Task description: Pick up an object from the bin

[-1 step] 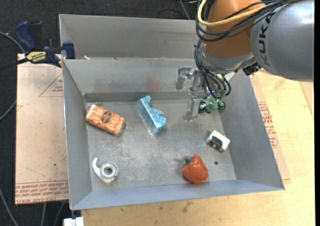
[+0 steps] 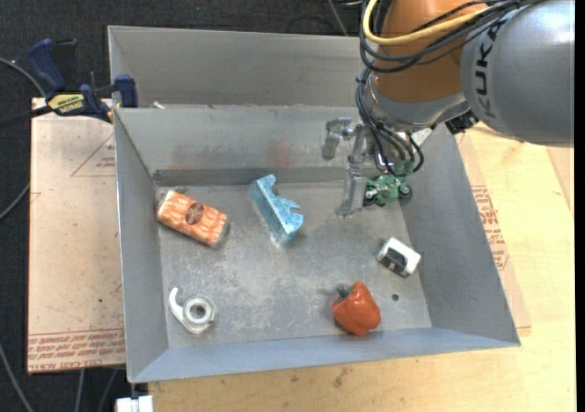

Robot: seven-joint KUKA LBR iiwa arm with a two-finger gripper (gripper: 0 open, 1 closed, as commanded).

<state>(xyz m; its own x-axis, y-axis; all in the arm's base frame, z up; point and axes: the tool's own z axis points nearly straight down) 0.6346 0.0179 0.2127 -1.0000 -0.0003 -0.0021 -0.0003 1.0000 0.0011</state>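
Note:
My gripper (image 2: 347,207) hangs low over the back right part of the bin, its metal tip close to the floor. A small green and black thing (image 2: 387,188) sits just to its right, close against the gripper; whether it is gripped is hidden. A light blue, jagged foam-like piece (image 2: 279,208) lies a short way to the gripper's left. In front of the gripper, to the right, lies a small white and black block (image 2: 399,257).
A red pepper-shaped toy (image 2: 356,310) lies near the front wall. An orange patterned packet (image 2: 192,216) rests at the left, and a white hook-shaped ring piece (image 2: 192,310) lies in the front left corner. The arm's orange dome and cables hang above the bin's back right.

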